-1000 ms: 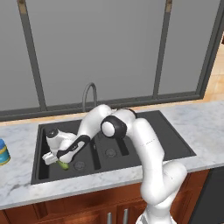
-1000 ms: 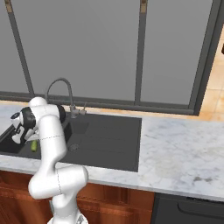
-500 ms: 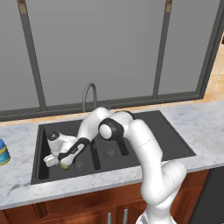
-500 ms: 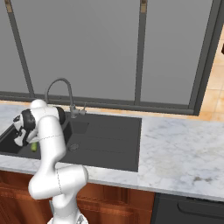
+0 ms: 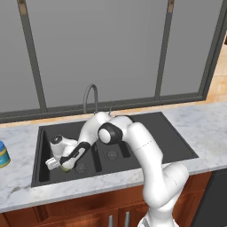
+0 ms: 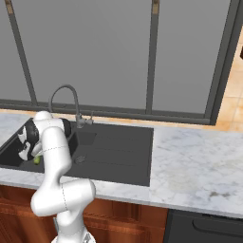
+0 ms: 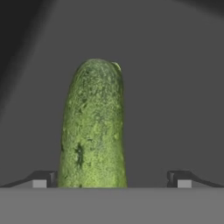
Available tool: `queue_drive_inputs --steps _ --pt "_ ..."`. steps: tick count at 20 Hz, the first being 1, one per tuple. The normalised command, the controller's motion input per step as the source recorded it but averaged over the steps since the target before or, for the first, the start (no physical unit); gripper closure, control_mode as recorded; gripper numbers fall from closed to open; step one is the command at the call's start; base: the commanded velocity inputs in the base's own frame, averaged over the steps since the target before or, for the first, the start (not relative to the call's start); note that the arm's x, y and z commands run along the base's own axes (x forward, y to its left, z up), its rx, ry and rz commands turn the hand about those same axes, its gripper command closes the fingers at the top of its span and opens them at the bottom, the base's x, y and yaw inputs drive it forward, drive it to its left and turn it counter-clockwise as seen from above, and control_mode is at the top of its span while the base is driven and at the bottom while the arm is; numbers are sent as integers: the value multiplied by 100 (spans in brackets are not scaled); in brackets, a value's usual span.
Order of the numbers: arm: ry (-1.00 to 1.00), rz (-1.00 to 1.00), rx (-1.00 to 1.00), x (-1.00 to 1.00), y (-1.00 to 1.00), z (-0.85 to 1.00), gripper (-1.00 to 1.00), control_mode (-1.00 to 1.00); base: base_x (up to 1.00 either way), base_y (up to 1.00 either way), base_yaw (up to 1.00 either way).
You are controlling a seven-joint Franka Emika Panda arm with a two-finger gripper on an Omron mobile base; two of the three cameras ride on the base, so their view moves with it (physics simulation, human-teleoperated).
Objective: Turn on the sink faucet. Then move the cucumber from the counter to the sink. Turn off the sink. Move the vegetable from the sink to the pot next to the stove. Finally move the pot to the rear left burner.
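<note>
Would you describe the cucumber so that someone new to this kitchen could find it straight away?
Start at the dark double-basin sink set in the white marble counter below the windows, and look into its left bowl. There, on the bowl's floor, the cucumber lies between the fingers of the open gripper. It is the only green thing in the sink: small, elongated and bumpy-skinned.

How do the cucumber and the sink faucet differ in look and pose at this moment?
Colour: the cucumber is bumpy green, the sink faucet smooth grey metal.
Pose: the cucumber lies on the dark floor of the sink, between the fingers of the open hand; the faucet stands upright behind the basin.
Shape: the cucumber is short and thick, the faucet tall, slim and hooked.
Both are elongated and curved.
</note>
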Motion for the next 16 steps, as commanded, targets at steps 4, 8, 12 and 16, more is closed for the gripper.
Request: queue_drive_inputs --steps 4,8,12,16 --pt "0 0 0 10 11 -28 100 -100 0 0 0" --pt "2 0 0 3 2 -20 100 -100 0 0 0" --pt "0 0 1 13 0 -5 100 -100 0 0 0" --pt "-6 0 5 -1 -3 41 100 -100 0 0 0"
